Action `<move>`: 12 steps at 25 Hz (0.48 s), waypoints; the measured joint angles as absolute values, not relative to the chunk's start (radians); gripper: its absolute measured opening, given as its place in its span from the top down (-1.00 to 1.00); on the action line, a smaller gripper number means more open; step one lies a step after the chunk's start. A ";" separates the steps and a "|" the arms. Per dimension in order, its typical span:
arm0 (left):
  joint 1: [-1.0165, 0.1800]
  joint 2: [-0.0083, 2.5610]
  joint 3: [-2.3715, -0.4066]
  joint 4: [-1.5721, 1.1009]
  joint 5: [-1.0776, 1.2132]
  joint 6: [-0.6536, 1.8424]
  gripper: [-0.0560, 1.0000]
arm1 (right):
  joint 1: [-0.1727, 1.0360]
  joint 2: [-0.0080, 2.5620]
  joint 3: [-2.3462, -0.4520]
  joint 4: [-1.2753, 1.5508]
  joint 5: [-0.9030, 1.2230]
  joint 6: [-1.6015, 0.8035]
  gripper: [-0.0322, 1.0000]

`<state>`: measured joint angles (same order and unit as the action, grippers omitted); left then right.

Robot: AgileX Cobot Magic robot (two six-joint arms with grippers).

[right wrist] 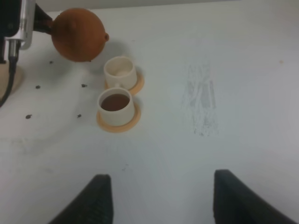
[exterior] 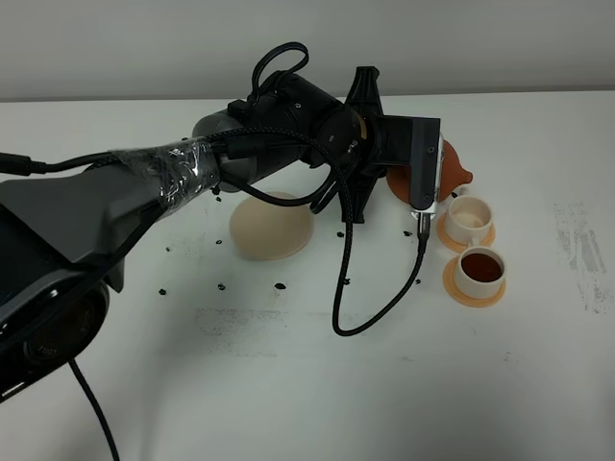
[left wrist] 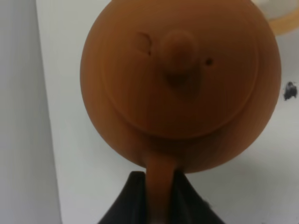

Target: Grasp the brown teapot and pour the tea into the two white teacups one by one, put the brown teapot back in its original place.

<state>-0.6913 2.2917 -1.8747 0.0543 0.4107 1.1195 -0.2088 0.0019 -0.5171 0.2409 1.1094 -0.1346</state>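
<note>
My left gripper [left wrist: 161,191] is shut on the straight handle of the brown teapot [left wrist: 180,84]. It holds the pot in the air, just behind and to the left of the two white teacups, spout toward them. The pot [exterior: 455,169] is mostly hidden by the wrist in the exterior view and shows fully in the right wrist view [right wrist: 77,33]. The far teacup [exterior: 468,217] looks pale inside. The near teacup [exterior: 480,269] holds brown tea. Each stands on an orange coaster. The cream saucer [exterior: 272,226] lies bare to the left. My right gripper [right wrist: 163,200] is open and empty, well away from the cups.
A black cable [exterior: 375,288] hangs from the left wrist in a loop down to the table in front of the saucer. Small black specks [exterior: 223,285] are scattered around the saucer. A grey smudge [exterior: 581,250] marks the table at the right.
</note>
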 joint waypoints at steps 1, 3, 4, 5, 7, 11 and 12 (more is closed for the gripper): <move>-0.692 2.292 -1.875 0.058 0.408 1.119 0.73 | -0.209 0.002 -0.517 0.241 1.109 -0.135 0.04; -0.693 2.293 -1.875 0.065 0.406 1.119 0.73 | -0.209 0.002 -0.517 0.241 1.109 -0.135 0.04; -0.693 2.293 -1.875 0.072 0.405 1.118 0.73 | -0.209 0.002 -0.517 0.241 1.109 -0.135 0.04; -0.693 2.294 -1.875 0.082 0.403 1.116 0.73 | -0.209 0.002 -0.517 0.241 1.109 -0.135 0.04; -0.693 2.299 -1.875 0.103 0.397 1.105 0.73 | -0.209 0.002 -0.517 0.241 1.109 -0.135 0.04; -0.693 2.320 -1.875 0.141 0.390 1.070 0.73 | -0.209 0.002 -0.517 0.241 1.109 -0.135 0.04; -0.693 2.323 -1.875 0.149 0.390 1.060 0.73 | -0.209 0.002 -0.517 0.241 1.109 -0.135 0.04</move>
<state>-0.6934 2.3227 -1.8747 0.1486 0.3898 1.0601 -0.2088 0.0019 -0.5171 0.2409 1.1094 -0.1354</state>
